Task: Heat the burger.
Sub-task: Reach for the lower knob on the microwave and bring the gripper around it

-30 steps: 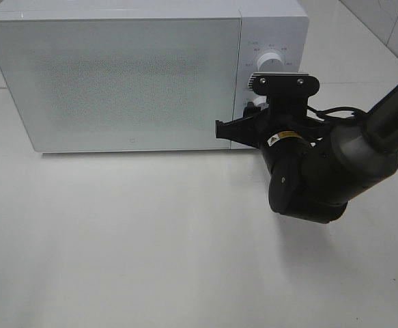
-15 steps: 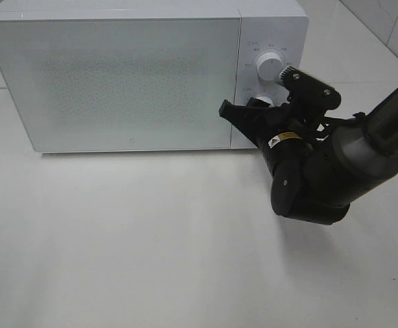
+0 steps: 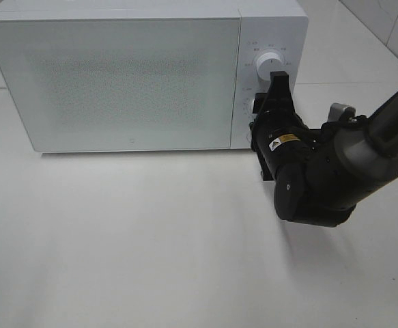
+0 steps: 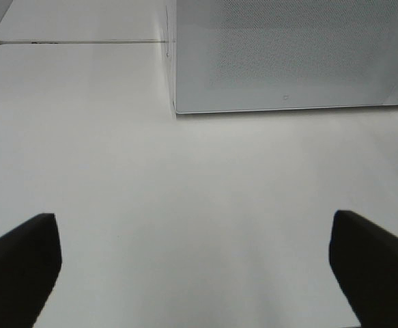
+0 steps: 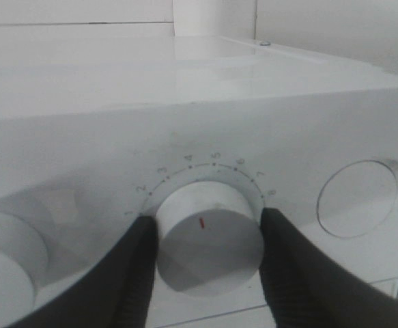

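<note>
Right wrist view shows the right gripper (image 5: 210, 258) pinching the numbered dial (image 5: 209, 229) — smooth plastic, so the grip could slip mid-twist.

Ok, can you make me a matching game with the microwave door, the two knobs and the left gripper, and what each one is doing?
Things:
1. door
2. lower knob
3. upper knob
4. left gripper

States:
A. open, over the table
B. shut
C. round, left alone
D. pinched by the right gripper

Pairs: 1-B, 2-D, 3-C, 4-A.
</note>
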### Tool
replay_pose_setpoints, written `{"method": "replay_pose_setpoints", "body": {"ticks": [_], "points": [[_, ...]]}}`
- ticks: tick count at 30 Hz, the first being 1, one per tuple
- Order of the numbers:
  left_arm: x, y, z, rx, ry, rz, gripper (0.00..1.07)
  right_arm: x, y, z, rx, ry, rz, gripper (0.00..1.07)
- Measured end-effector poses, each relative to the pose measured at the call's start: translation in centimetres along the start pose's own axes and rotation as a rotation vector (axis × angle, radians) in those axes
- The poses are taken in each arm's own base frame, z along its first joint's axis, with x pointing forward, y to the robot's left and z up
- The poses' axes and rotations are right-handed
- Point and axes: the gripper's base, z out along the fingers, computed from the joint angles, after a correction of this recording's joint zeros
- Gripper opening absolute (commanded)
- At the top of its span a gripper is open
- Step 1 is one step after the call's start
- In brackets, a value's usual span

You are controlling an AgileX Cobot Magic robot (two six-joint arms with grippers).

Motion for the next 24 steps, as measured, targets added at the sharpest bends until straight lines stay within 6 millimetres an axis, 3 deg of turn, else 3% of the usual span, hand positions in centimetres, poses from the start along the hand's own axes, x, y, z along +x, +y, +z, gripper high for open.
{"method": "replay_pose_setpoints", "body": {"ticks": [11,24], "points": [[0.0,0.0,0.0,0.0,0.0,0.0,1.0,-0.04,-0.02,-0.05,-0.003,0.0,0.259,0.0],[0.0,0.0,0.0,0.0,0.0,0.0,1.0,-0.07,-0.03,-0.05,-0.002,-0.004,0.227,0.0]]}}
